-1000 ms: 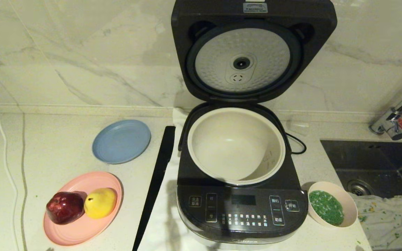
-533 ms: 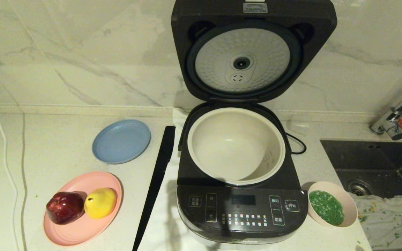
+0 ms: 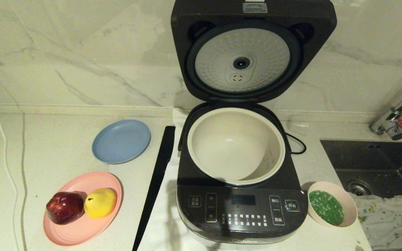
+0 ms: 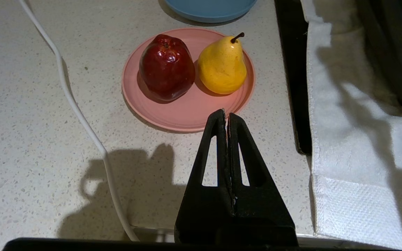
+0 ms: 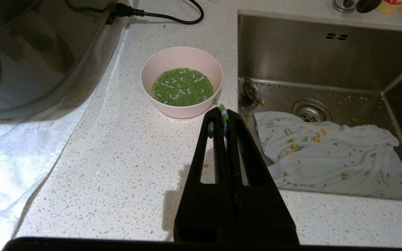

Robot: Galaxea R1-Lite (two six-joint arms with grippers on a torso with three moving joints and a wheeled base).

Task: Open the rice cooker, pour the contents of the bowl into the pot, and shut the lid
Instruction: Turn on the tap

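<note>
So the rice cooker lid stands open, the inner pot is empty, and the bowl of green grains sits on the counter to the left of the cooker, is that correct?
Not quite: the bowl of green grains sits to the right of the rice cooker, between it and the sink, as the head view shows. The rest holds: the lid stands open and the inner pot is empty.

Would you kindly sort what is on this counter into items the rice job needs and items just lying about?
Needed:
- rice cooker, lid up
- pot
- bowl with green and white grains

Lying about:
- blue plate
- pink plate, apple, pear
- sink, cloth
</note>
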